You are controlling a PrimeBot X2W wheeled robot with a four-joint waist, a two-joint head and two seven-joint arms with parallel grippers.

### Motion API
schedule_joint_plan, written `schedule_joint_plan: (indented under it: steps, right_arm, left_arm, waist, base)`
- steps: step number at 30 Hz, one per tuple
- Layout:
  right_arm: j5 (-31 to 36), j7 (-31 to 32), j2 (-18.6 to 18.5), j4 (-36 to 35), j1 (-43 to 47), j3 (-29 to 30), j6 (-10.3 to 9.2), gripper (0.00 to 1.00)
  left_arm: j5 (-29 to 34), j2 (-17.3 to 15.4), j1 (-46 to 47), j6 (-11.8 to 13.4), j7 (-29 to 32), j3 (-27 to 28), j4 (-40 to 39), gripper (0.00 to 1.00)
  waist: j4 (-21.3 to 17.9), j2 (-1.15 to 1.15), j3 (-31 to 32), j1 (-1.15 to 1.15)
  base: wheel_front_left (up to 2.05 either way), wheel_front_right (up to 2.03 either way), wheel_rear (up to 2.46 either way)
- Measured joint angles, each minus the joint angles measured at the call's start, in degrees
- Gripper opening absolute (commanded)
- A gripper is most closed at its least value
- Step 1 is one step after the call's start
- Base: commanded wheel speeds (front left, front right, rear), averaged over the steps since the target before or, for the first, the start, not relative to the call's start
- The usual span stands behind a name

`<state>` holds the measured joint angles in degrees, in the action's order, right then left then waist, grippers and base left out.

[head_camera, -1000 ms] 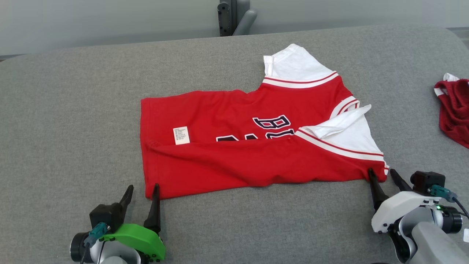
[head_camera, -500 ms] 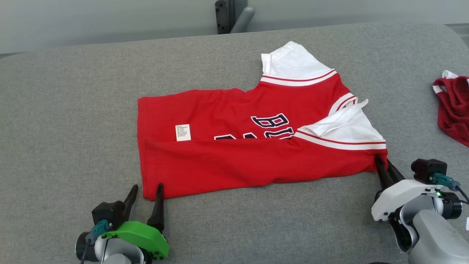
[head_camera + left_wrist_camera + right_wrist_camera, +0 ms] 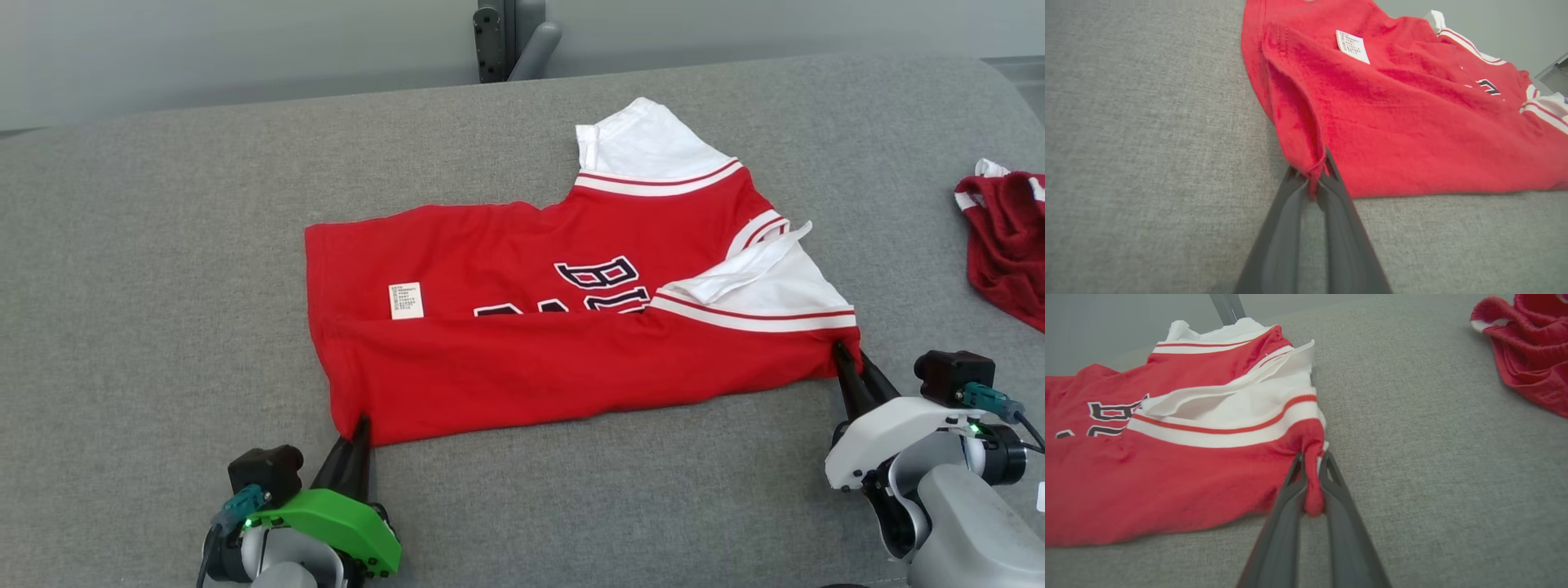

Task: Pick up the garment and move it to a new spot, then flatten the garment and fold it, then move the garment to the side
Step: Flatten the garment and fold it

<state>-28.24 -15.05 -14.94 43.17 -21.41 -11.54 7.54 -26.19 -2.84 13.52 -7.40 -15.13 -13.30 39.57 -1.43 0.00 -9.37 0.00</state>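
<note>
Red jersey — white sleeves, red-striped bands, black lettering — grey woven surface.

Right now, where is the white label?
In the head view the label sits on the left part of the jersey, just above the fold, beyond the left hand.

Bare grey tabletop is lying open to the left of and in front of the jersey, while a crumpled red cloth is crowding the right edge and a dark post is standing behind.
</note>
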Motion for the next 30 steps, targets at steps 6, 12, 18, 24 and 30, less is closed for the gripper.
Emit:
schedule_joint_plan:
  steps: [6,12,18,24,30]
  right_arm:
    - [-0.69,0.00,-0.12,1.02,0.44,0.13,0.00,0.00]
    - [-2.63,0.00,-0.62,3.08,1.21,-1.26,0.00,0.00]
    - [-5.56,0.00,-1.13,4.67,1.44,-3.72,0.00,0.00]
    - [-8.15,0.00,-1.88,5.75,3.84,-5.86,0.01,0.00]
    - [-11.05,0.00,-2.37,6.14,7.55,-7.68,0.02,0.00]
  left_arm:
    - [-0.67,-0.11,-0.62,-0.09,0.00,0.49,-3.03,0.00]
    - [-1.07,-0.75,-3.08,-0.12,0.00,0.44,-4.36,0.00]
    - [-1.05,-1.37,-5.64,-0.13,0.00,1.08,-4.89,0.00]
    - [-0.88,-1.85,-9.30,-0.15,0.00,1.70,-4.36,0.00]
    - [-0.37,-1.97,-12.89,-0.16,0.01,1.34,-2.93,0.00]
  waist:
    - [0.35,0.00,2.74,0.00]
    - [0.52,0.00,7.95,0.00]
    - [0.57,0.00,13.33,0.00]
    - [0.60,0.00,18.15,0.00]
    - [0.82,0.00,21.10,0.00]
  base:
    - [0.00,0.00,0.00]
    - [0.00,0.00,0.00]
    - [0.00,0.00,0.00]
    - [0.00,0.00,0.00]
    - [0.00,0.00,0.00]
